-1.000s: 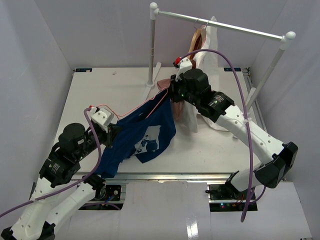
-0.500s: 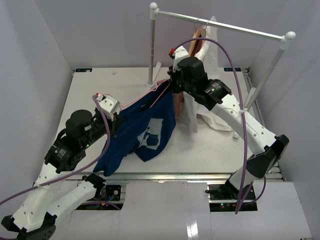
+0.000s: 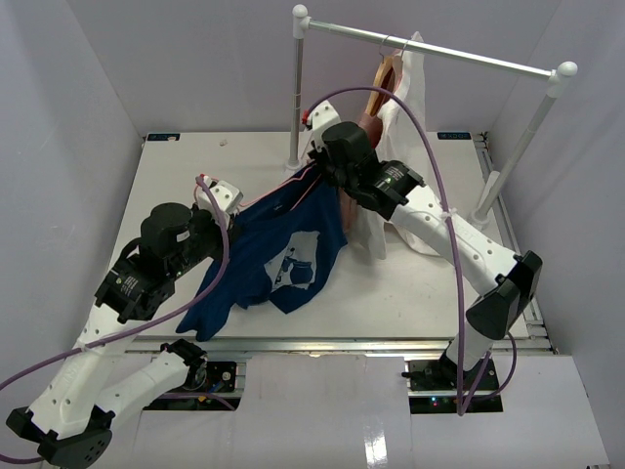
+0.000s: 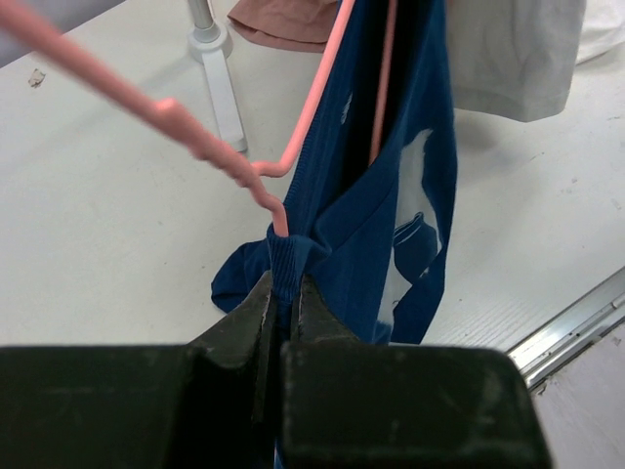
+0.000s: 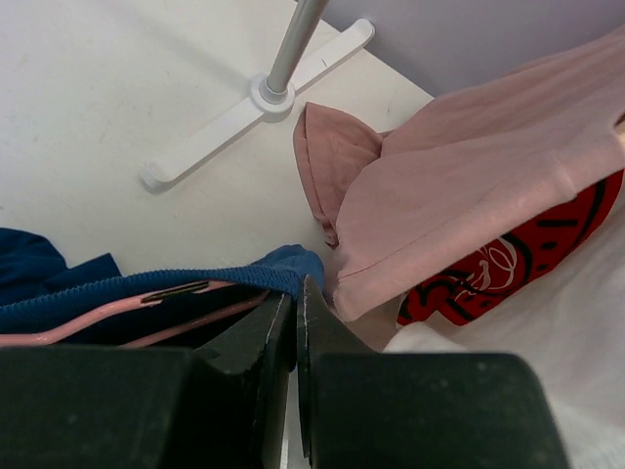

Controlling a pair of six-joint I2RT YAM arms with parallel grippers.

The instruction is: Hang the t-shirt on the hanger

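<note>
Just in front of the rack pole (image 3: 296, 98), the shirt (image 3: 293, 249) sags with the hanger (image 4: 195, 137) inside. Left jaws pinch a ribbed edge, right jaws clamp the other end. Light and floppy, so I'd grab hems.

One navy t-shirt (image 3: 256, 256), one pink hanger (image 4: 166, 112), one wooden hanger (image 3: 383, 78), one dusty-pink garment (image 5: 469, 166), one white garment (image 4: 508, 54), one rack (image 3: 459, 51).

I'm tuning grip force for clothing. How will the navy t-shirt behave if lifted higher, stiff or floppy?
Likely floppy: the t-shirt sags and folds between the left gripper and right gripper. Probably light, since thin pinches of its edge carry it. It may slide along the smooth pink hanger rather than stay put.
</note>
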